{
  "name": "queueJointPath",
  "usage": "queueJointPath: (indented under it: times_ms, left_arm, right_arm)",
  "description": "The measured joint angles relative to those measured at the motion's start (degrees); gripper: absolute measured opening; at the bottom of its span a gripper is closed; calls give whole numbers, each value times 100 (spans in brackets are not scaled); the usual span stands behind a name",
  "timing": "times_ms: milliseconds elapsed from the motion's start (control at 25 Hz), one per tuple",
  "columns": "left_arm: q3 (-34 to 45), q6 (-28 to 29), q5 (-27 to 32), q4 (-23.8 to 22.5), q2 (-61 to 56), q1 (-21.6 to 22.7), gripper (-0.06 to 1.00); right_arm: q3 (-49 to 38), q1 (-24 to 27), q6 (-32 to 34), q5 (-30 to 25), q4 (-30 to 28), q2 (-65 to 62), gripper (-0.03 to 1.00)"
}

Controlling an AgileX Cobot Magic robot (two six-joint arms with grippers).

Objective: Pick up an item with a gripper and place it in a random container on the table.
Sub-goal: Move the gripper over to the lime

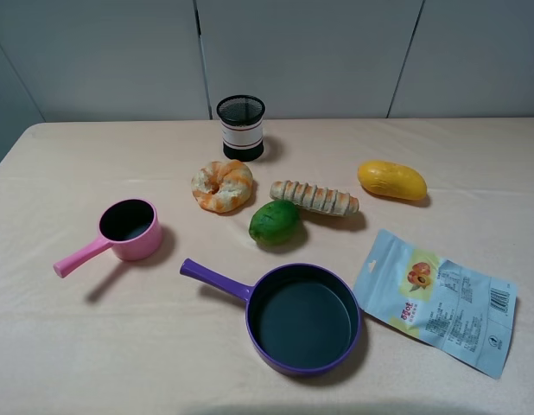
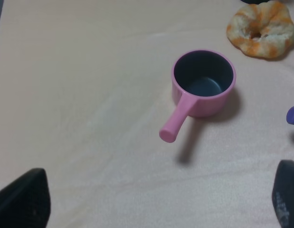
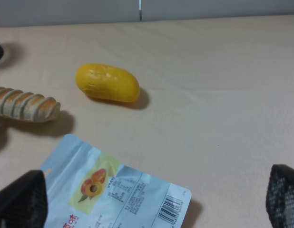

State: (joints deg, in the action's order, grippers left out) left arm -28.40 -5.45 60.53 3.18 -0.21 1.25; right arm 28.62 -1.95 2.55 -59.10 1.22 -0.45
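The green oval toy fruit (image 1: 275, 223) lies on the beige table (image 1: 68, 346), just behind the purple frying pan (image 1: 303, 317), which is empty. The pan's handle tip shows in the left wrist view (image 2: 293, 115). Neither gripper shows in the exterior high view. My left gripper (image 2: 156, 209) is open and empty, above the table near the pink saucepan. My right gripper (image 3: 154, 204) is open and empty, above the snack packet. The green fruit is out of view in both wrist views.
A pink saucepan (image 1: 129, 229) (image 2: 203, 83) stands at the left. A black mesh cup (image 1: 241, 127) stands at the back. A shrimp toy (image 1: 222, 185) (image 2: 261, 28), a bread stick (image 1: 314, 198) (image 3: 23, 103), a yellow mango (image 1: 392, 180) (image 3: 107, 83) and a snack packet (image 1: 435, 301) (image 3: 109, 190) lie around.
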Motion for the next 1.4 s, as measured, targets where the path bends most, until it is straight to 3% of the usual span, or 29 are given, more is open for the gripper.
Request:
queueJointPath:
  times_ms: [1000,1400]
  left_arm:
    - [-95,2,18,0,21,0,94]
    - [-591,-50,21,0,1175,0,93]
  right_arm:
    - [0,0,0,0,0,0,69]
    - [0,0,0,0,0,0,69]
